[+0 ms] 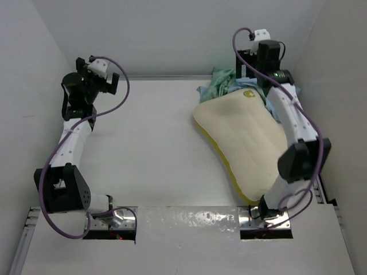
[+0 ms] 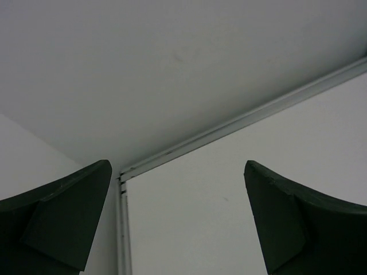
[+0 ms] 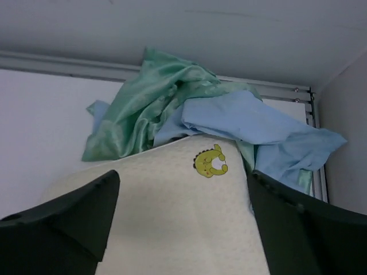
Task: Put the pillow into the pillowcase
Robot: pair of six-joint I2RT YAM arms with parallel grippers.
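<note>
Right gripper point(image 3: 183, 175), spread, hovers over the pillow point(image 3: 172, 229) — pillowcase point(image 3: 149, 103) bunched just beyond; next move, likely, opening its mouth.

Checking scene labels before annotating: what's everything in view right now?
pillow: 1, cream with yellow edge, right side of table
pillowcase: 1, light blue and mint green, bunched in far right corner against pillow's far end, pillow not inside
table: 1, white, under everything
left pincer: 1, black, open, far left, nothing between its fingers
right pincer: 1, black, open, over pillow's far end
</note>
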